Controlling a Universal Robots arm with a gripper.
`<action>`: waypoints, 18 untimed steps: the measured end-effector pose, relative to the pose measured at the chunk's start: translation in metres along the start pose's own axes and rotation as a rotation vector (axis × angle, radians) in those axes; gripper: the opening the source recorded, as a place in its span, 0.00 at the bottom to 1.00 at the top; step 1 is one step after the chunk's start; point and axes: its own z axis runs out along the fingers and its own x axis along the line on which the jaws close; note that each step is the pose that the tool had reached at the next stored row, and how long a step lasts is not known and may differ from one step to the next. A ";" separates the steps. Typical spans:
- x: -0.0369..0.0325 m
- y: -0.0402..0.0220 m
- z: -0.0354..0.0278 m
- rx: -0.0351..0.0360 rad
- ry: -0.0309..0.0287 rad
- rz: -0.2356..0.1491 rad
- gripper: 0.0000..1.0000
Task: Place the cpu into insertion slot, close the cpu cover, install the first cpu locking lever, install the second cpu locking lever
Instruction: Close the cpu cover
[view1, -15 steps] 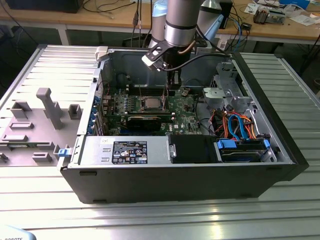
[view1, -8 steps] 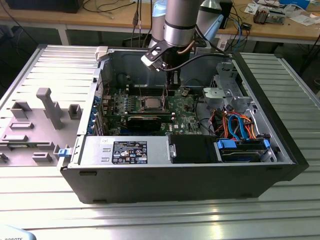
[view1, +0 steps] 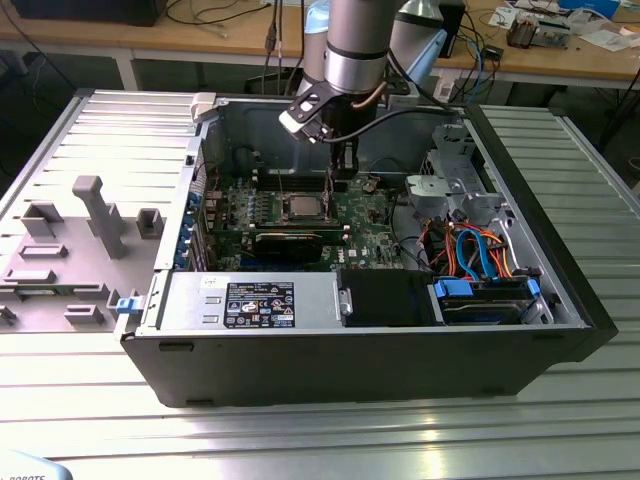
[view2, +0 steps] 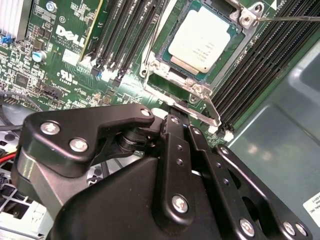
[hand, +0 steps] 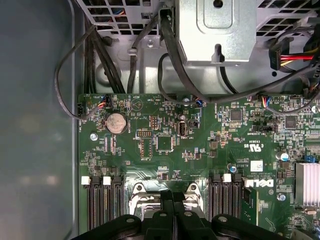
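The cpu lies silver side up in the insertion slot on the green board, also seen from outside as the cpu. The cpu cover stands open beside it as a silvery frame. One thin locking lever runs along the socket's edge off to the side of my fingertips. A second lever sticks out past the far corner. My gripper is shut, fingers pressed together, with nothing visibly between them. It hangs just above the socket's edge in the exterior view and in the first wrist view.
Black memory slots flank the socket on both sides. A long black graphics card lies in front of it. A drive cage with cables stands at the exterior view's right, a power supply at the front, and the case walls close in.
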 end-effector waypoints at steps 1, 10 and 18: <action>0.0000 -0.0005 0.0001 0.0000 0.0000 0.000 0.11; 0.0000 -0.0046 0.0009 0.0002 0.0004 0.000 0.11; 0.0003 -0.0211 0.0092 0.0003 0.0036 -0.006 0.11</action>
